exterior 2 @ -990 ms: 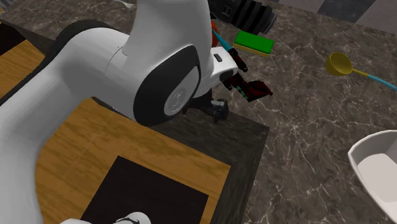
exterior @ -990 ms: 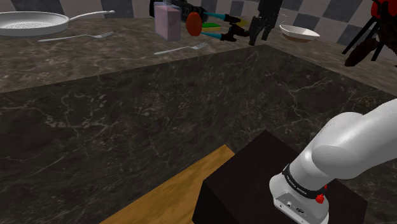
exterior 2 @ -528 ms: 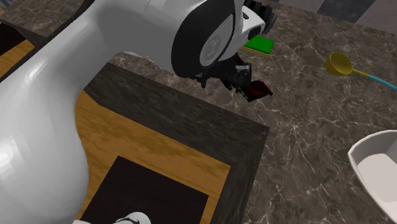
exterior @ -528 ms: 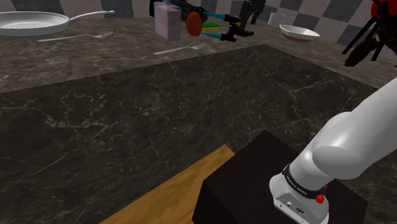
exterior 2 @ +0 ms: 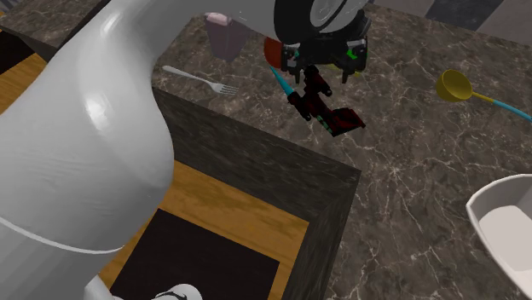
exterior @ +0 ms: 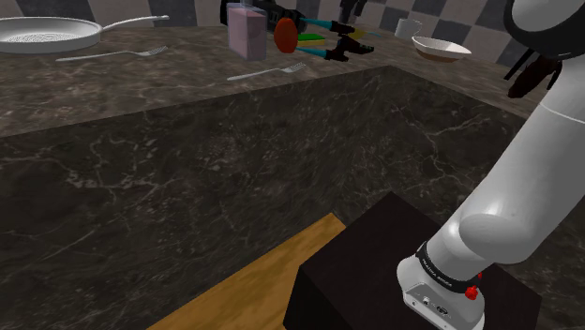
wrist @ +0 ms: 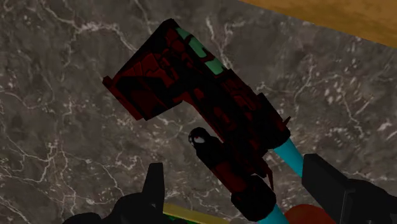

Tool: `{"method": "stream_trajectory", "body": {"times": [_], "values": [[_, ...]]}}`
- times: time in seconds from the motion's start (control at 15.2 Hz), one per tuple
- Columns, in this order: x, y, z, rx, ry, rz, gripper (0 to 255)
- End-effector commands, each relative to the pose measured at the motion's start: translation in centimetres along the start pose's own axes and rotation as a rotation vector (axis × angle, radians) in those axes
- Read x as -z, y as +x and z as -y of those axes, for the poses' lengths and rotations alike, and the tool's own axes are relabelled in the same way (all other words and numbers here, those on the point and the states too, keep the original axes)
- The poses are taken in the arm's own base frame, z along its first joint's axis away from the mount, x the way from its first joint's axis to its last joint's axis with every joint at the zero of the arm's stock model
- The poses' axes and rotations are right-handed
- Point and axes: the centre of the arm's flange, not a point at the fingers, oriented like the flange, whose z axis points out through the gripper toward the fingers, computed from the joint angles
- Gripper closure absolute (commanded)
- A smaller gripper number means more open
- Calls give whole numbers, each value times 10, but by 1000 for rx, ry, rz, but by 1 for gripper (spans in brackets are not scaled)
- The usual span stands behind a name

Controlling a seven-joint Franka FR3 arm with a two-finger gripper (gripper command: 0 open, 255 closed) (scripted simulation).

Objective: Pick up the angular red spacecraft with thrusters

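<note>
The angular spacecraft, dark red with black panels, green patches and round thrusters at one end, lies flat on the dark marble counter. In the second exterior view my gripper hangs just above the spacecraft, open, not touching it. In the wrist view the black fingers stand wide apart, and the craft's thruster end reaches in between them. In the shoulder view the gripper is far back over the spacecraft.
Teal plumes run out of the thrusters of the craft, with a red disc and pink cup beside it. Forks, a pan, white bowl, yellow ladle and green pad crowd the counter.
The arm has stretched out over the counter. The gripper has moved farther back, toward the shoulder view's left, from beside the spacecraft to directly above it, and has stayed open.
</note>
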Motion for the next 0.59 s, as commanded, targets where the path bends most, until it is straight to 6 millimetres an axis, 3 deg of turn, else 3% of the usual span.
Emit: {"method": "stream_trajectory", "body": {"times": [0.0,0.46,0.53], "values": [[-7,3,0,7,-1,-4,0],[-36,-1,5,7,-1,-4,0],[-36,-1,4,7,-1,-4,255]]}}
